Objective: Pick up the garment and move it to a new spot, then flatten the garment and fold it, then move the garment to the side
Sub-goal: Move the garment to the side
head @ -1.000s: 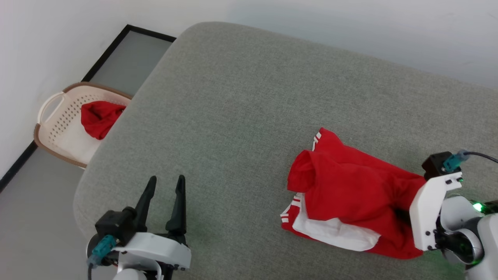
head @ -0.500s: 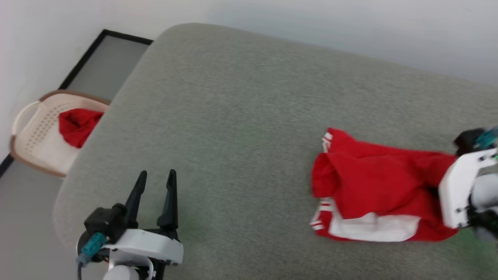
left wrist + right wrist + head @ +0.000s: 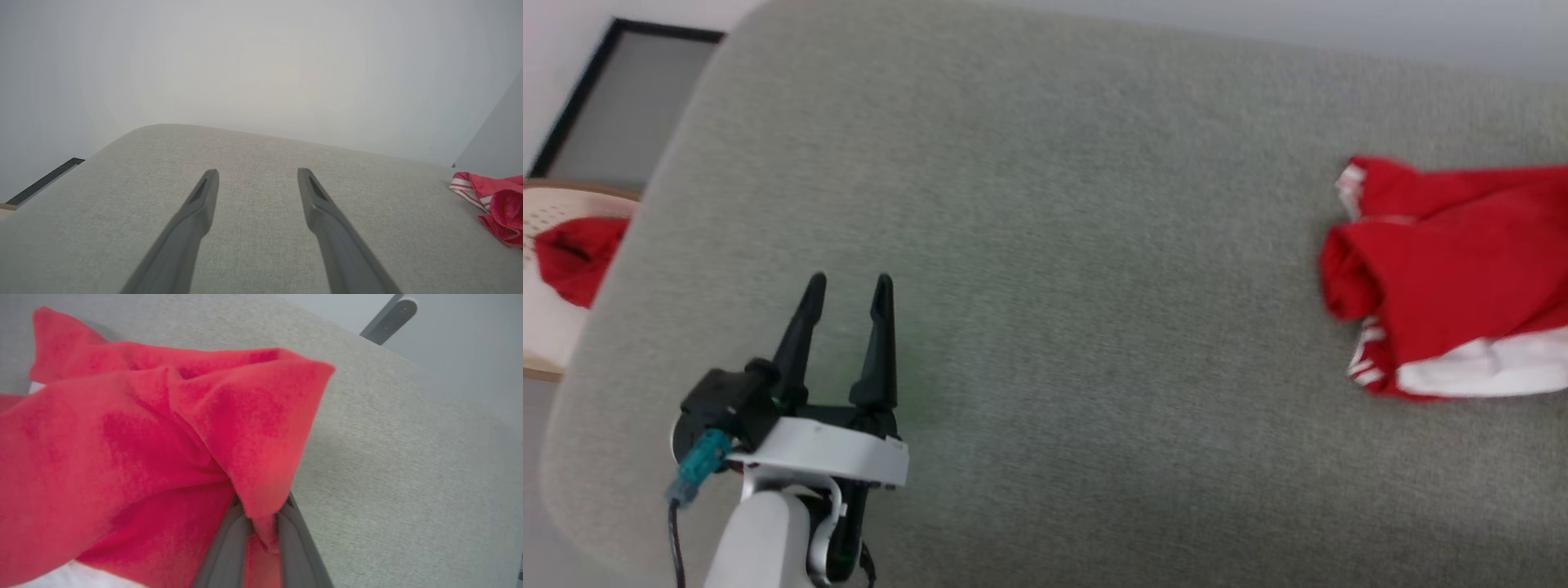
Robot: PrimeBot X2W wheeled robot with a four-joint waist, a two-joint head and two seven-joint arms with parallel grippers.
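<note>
Basket point(image 3: 554, 336) holding a red cloth point(image 3: 574, 263) sits beyond the surface's point(image 3: 1094, 245) left edge. My left gripper point(image 3: 849, 284) hovers near the front left corner, jaws wide apart, empty. The jersey point(image 3: 1454, 269) lies bunched at the right edge; my right gripper point(image 3: 263, 522) has its jaws pinched on a red fold of it.

No text, label, brand, number or sign can be read in any of the views. On the garment point(image 3: 1445, 261), seen at three o'clock in the head view, no lettering is turned outward: plain red cloth, a white panel and red-white striped trim are all that is presented.
</note>
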